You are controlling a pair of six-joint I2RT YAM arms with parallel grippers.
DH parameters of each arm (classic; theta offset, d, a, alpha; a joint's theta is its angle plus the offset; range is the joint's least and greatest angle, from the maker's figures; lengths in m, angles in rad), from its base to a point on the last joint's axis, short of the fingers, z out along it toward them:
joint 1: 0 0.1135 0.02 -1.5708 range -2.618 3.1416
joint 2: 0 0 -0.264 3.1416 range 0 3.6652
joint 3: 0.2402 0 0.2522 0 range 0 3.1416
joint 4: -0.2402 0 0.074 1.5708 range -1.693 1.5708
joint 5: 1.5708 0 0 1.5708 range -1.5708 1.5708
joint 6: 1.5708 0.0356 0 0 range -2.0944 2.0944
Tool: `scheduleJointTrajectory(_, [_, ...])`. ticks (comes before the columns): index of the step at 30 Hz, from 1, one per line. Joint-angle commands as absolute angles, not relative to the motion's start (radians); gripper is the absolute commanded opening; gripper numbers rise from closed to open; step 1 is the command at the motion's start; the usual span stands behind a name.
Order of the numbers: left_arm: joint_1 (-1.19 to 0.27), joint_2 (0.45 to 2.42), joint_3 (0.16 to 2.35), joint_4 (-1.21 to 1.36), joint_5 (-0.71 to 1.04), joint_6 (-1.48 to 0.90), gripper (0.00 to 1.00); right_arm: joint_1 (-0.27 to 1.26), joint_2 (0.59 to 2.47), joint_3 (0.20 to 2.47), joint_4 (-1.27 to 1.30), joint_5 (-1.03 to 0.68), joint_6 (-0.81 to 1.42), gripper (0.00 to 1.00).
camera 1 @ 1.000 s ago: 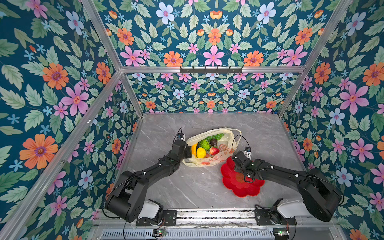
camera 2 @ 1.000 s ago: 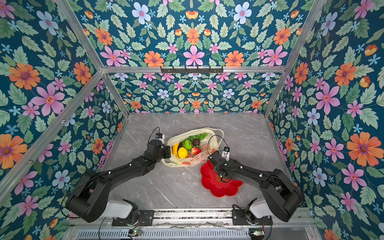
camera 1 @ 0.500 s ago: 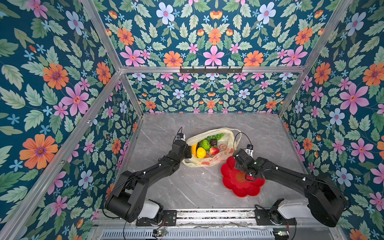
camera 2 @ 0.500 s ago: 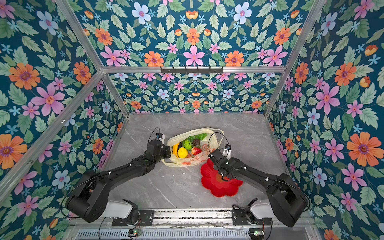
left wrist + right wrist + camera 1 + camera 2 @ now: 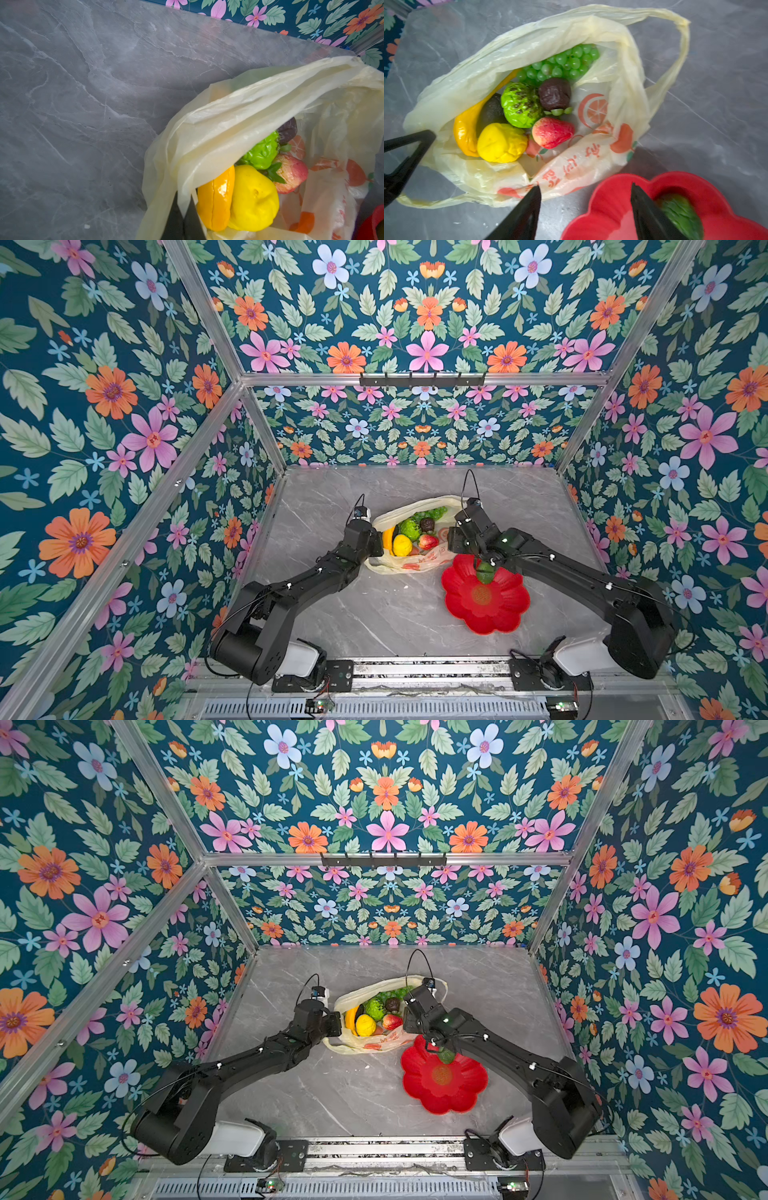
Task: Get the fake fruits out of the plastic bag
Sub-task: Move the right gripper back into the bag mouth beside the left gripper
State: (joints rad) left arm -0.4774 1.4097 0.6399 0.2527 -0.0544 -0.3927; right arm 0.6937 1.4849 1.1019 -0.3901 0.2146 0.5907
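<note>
The plastic bag (image 5: 415,562) lies open on the table. Inside it are fake fruits: a banana (image 5: 465,133), a yellow lemon (image 5: 501,142), a bumpy lime-green ball (image 5: 520,105), a dark brown piece (image 5: 554,93), green grapes (image 5: 562,62) and a red one (image 5: 553,132). My left gripper (image 5: 184,205) is shut on the plastic bag's rim (image 5: 207,149) beside the banana. My right gripper (image 5: 584,186) is open and empty, hovering between the bag's near edge and the red plate (image 5: 612,207). One green fruit (image 5: 484,572) lies on that plate.
The red flower-shaped plate (image 5: 486,610) sits in front of the bag on the right, partly under my right arm. One loop handle (image 5: 679,45) trails off the bag. Floral walls close in the grey marble table (image 5: 374,614) on three sides.
My right gripper has moved from over the plate's rim back toward the bag. The green fruit now shows on the plate. The left arm has not moved.
</note>
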Motion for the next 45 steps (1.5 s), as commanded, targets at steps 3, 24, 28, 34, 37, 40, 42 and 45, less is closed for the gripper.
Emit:
scheduleJointTrajectory(3, [-0.477, 1.404, 0.638, 0.253, -0.067, -0.387, 0.05, 0.695, 1.634, 1.240, -0.342, 0.036, 0.499, 0.66])
scheduleJointTrajectory(24, [-0.477, 1.414, 0.640, 0.253, -0.055, -0.391, 0.05, 0.727, 2.023, 1.615, -0.413, 0.004, 0.425, 0.58])
scheduleJointTrajectory(28, [-0.477, 1.415, 0.640, 0.254, -0.054, -0.391, 0.05, 0.733, 2.067, 1.658, -0.434, 0.037, 0.404, 0.56])
scheduleJointTrajectory(34, [-0.478, 1.414, 0.640, 0.253, -0.052, -0.392, 0.06, 0.735, 2.112, 1.697, -0.457, 0.061, 0.399, 0.54])
scheduleJointTrajectory(37, [-0.478, 1.417, 0.640, 0.253, -0.052, -0.393, 0.06, 0.735, 2.128, 1.712, -0.468, 0.077, 0.393, 0.53])
scheduleJointTrajectory(40, [-0.477, 1.415, 0.640, 0.255, -0.051, -0.394, 0.06, 0.733, 2.147, 1.731, -0.489, 0.110, 0.389, 0.53])
scheduleJointTrajectory(42, [-0.478, 1.416, 0.640, 0.255, -0.051, -0.394, 0.06, 0.735, 2.159, 1.742, -0.500, 0.129, 0.382, 0.54])
scheduleJointTrajectory(45, [-0.479, 1.415, 0.640, 0.255, -0.051, -0.394, 0.06, 0.734, 2.177, 1.763, -0.512, 0.145, 0.373, 0.58])
